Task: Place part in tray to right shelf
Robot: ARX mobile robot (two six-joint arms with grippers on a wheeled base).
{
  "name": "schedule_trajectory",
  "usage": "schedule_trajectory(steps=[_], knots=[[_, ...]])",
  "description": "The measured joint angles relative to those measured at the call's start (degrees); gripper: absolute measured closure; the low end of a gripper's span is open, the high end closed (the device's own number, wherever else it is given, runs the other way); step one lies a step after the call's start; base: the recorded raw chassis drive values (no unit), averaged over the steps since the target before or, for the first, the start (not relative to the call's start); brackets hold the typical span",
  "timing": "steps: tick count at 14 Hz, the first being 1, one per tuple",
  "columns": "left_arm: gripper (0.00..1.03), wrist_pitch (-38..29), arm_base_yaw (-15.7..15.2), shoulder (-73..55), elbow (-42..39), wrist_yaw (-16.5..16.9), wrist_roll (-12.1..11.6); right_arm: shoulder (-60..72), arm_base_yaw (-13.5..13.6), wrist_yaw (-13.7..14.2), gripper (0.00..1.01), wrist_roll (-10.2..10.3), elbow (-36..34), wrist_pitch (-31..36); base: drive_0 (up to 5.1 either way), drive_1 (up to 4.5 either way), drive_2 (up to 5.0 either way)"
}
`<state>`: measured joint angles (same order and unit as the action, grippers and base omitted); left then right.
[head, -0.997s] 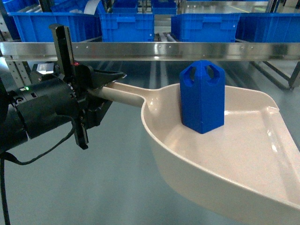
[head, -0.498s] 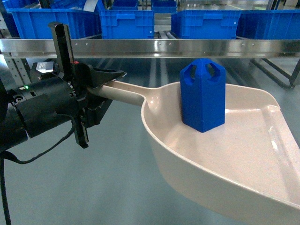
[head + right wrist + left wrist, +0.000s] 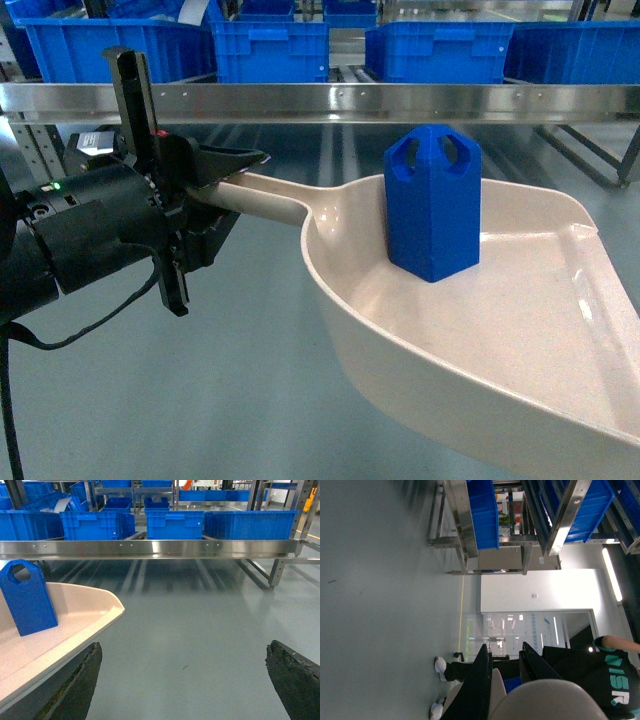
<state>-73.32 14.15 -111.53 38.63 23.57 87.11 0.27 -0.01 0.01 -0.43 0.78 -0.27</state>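
The part [image 3: 432, 203], a small bright blue block with cut-out holes, stands upright in the cream tray [image 3: 520, 330]. My left gripper [image 3: 235, 175] is shut on the tray's long handle [image 3: 265, 203] and holds the tray above the floor. In the left wrist view the black fingers [image 3: 480, 680] clamp the cream handle [image 3: 496, 692]. The right shelf shows its steel front rail [image 3: 400, 102] just behind the tray. In the right wrist view my right gripper [image 3: 182, 650] is open over bare floor, with the tray [image 3: 75, 615] and part [image 3: 27, 597] at its left.
Large blue crates [image 3: 270, 50] sit in a row on the shelf behind the rail [image 3: 150, 547]. A shelf leg [image 3: 274, 572] stands at the right. A person in white shoes [image 3: 440, 665] is in the background of the left wrist view. Grey floor [image 3: 250, 400] lies below.
The shelf rail and crates have shifted slightly upward in the head view. The tray, the part and the left gripper keep the same pose.
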Motion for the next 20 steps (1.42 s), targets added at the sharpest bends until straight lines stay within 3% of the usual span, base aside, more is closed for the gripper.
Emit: schedule_trajectory(steps=[4,10,20], knots=[[0.90,0.0,0.0,0.0,0.0,-0.1,0.0,0.0,0.0,0.0,0.03,0.0,0.0,0.0,1.8,0.22,-2.3],[0.90,0.0,0.2,0.0,0.0,0.1,0.0,0.0,0.0,0.0,0.03,0.0,0.0,0.0,2.9,1.79,-5.1],[0.90,0.0,0.0,0.0,0.0,0.0,0.0,0.0,0.0,0.0,0.03,0.0,0.0,-0.2,0.1,4.24,-4.1]])
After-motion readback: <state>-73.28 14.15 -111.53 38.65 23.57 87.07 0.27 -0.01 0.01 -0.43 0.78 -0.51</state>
